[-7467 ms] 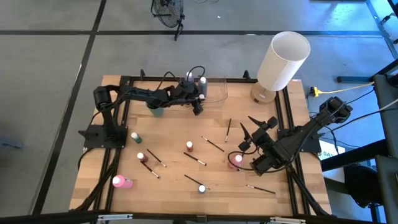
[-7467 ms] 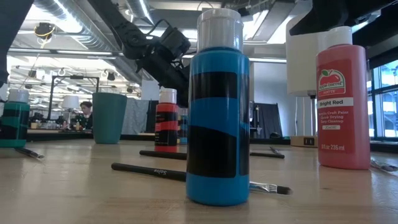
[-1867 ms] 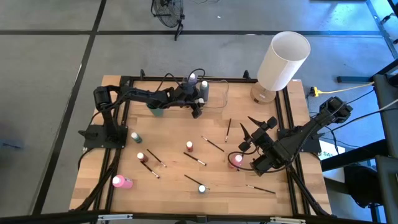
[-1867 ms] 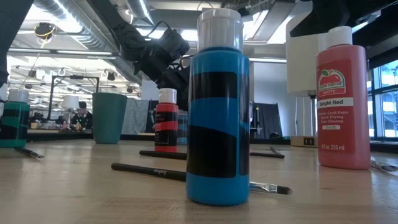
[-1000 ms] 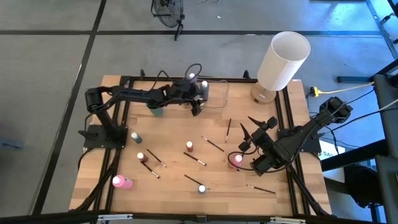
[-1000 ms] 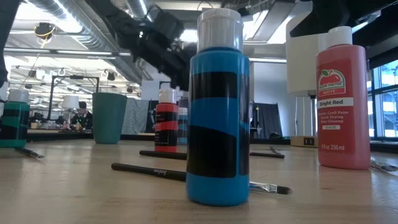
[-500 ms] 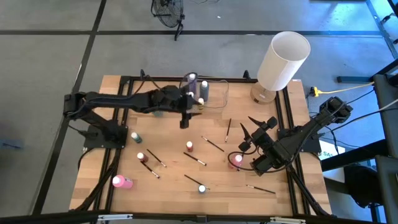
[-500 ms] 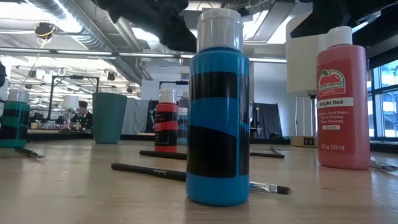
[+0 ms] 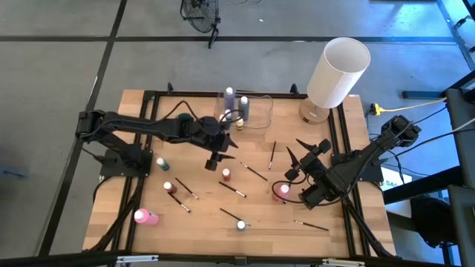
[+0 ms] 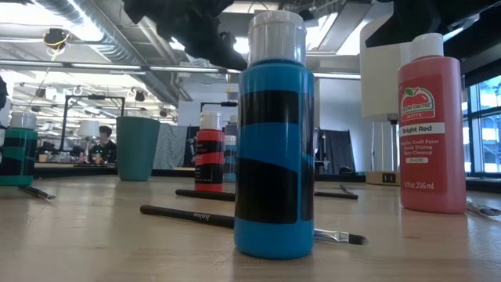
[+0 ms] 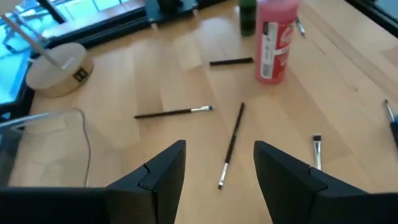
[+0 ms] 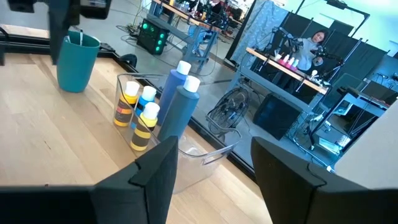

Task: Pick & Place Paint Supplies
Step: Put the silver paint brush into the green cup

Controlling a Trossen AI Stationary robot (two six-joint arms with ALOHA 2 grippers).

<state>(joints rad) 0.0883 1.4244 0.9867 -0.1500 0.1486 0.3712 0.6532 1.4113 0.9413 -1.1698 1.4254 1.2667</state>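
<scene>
Wooden worktop (image 9: 148, 189) carries the loose supplies: nearest the front edge a pink bottle (image 9: 145, 216) and a blue bottle (image 10: 274, 157) stand upright. Farther in, thin brushes are scattered around a small reddish bottle (image 9: 225, 175).

The left fingers (image 11: 165, 174) hang over this middle patch, spread wide and empty. From the wrist, one dark-handled brush (image 11: 231, 146) lies framed between them, so picking it up looks like the step in hand. To do it well:

- Turn the wrist so the fingers close across the handle, not along it.
- Come down until the tips almost touch the wood.
- Pinch near mid-handle, because so thin a brush could roll or slip away.

The right fingers (image 12: 155, 174) wait at the right side, also apart and empty, just beside a red bottle (image 9: 280, 191). At the back stands the clear container (image 9: 256, 111), which already holds several bottles.
</scene>
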